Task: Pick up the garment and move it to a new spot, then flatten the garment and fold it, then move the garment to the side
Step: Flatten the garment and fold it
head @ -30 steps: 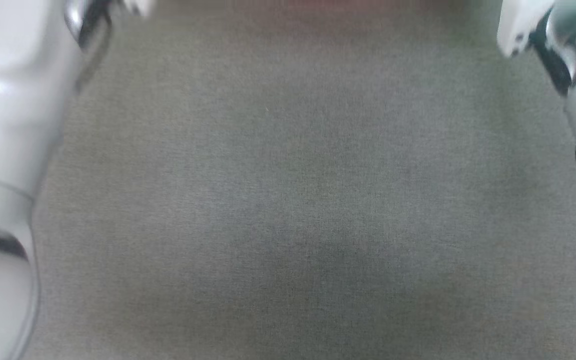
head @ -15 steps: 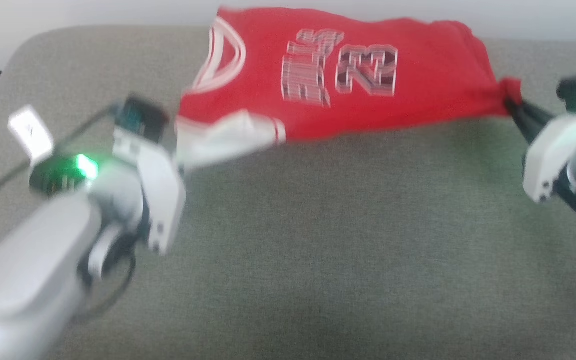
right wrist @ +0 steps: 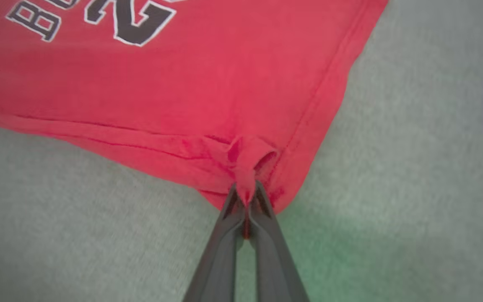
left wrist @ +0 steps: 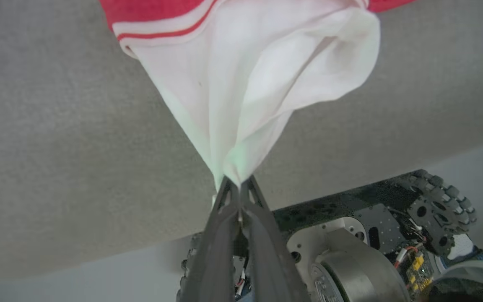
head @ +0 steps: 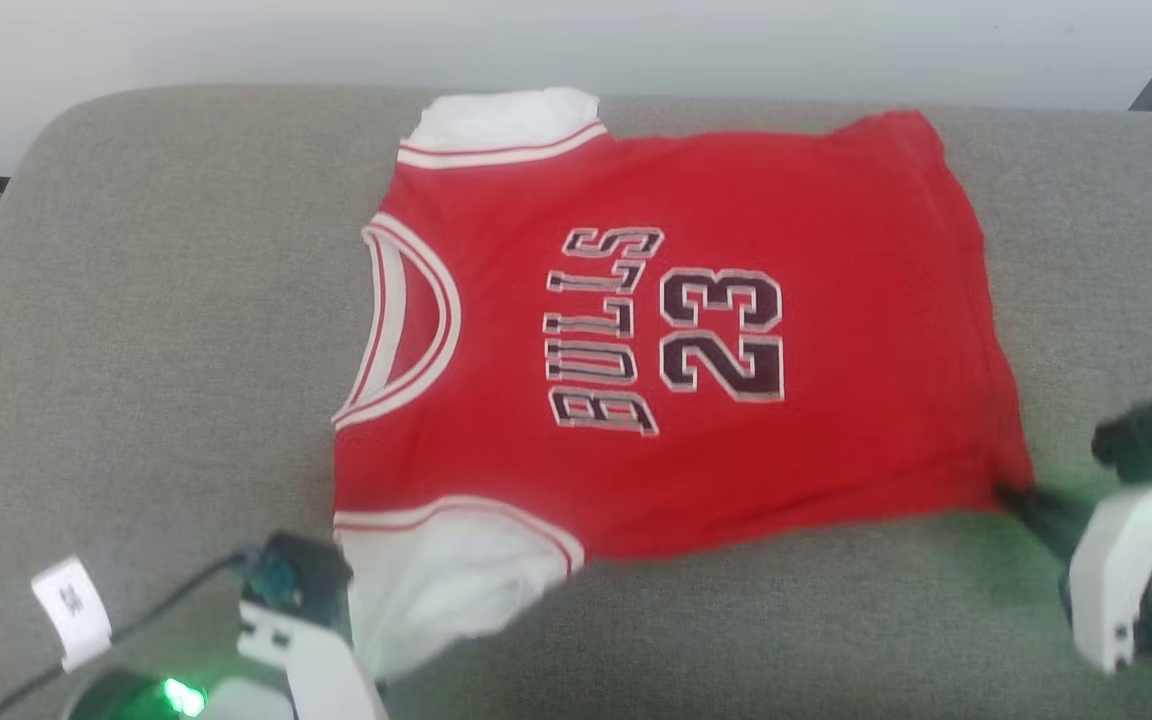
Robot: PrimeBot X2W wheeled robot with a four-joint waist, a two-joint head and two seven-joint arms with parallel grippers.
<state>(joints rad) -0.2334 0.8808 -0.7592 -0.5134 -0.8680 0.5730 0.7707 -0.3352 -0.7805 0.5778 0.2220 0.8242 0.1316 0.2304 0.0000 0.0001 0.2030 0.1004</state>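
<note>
The jersey (head: 696,330) lay spread flat, left claw (left wrist: 238,183) pinching its white sleeve, right claw (right wrist: 246,192) pinching its hem corner; folding not yet done.

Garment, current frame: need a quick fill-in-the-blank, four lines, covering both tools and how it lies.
1. The left tool is shut on the garment's ____ sleeve.
2. The right tool is shut on a bunched corner of the ____ hem.
3. The number printed on the garment's front reads ____.
4. The garment lies on the grey cushion with its lettering facing ____.

Missing words: white; red; 23; up
</note>
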